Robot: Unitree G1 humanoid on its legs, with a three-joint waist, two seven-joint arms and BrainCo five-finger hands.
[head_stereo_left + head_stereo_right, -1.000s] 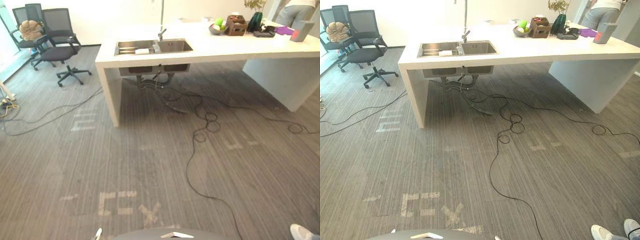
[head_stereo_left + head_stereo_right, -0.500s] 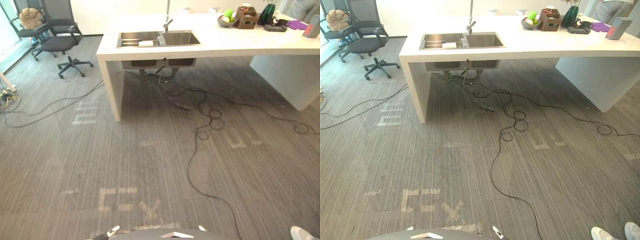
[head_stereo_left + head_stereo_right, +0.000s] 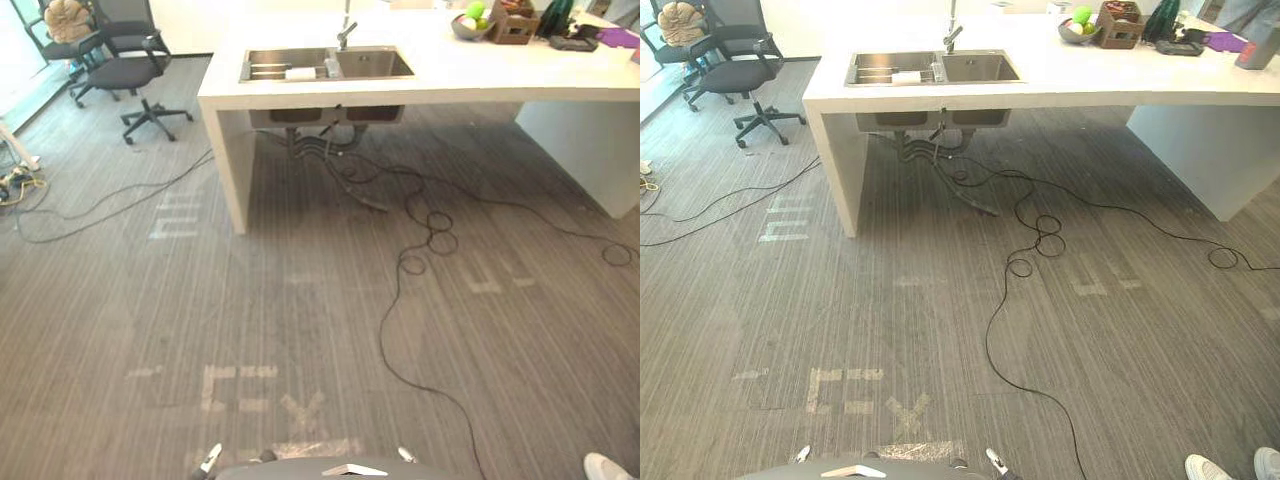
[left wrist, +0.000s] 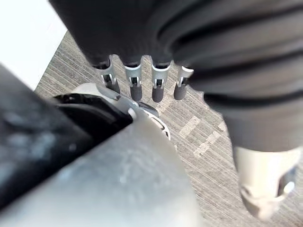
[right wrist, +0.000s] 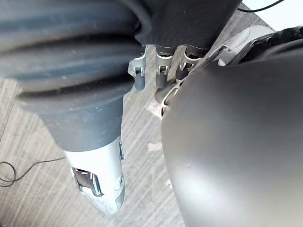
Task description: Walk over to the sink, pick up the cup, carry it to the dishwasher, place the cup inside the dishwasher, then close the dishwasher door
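A steel double sink (image 3: 372,64) is set in the white counter (image 3: 450,78) across the floor ahead, with a tap (image 3: 346,35) behind it. A white object (image 3: 300,73) lies in the left basin, and something small and grey (image 3: 331,68) stands on the divider; I cannot tell what either is. My left hand (image 4: 142,85) hangs at my side over the carpet, fingers straight and holding nothing. My right hand (image 5: 161,78) hangs the same way, empty.
Black cables (image 3: 400,265) loop over the grey carpet between me and the counter. Office chairs (image 3: 125,70) stand at the back left. A fruit bowl (image 3: 1078,25) and a wooden box (image 3: 1120,22) sit on the counter's right part. A person's shoe (image 3: 1210,468) shows at lower right.
The whole picture has shifted as the camera moved: counter and sink now sit higher and a little nearer. My hands still hang at my sides.
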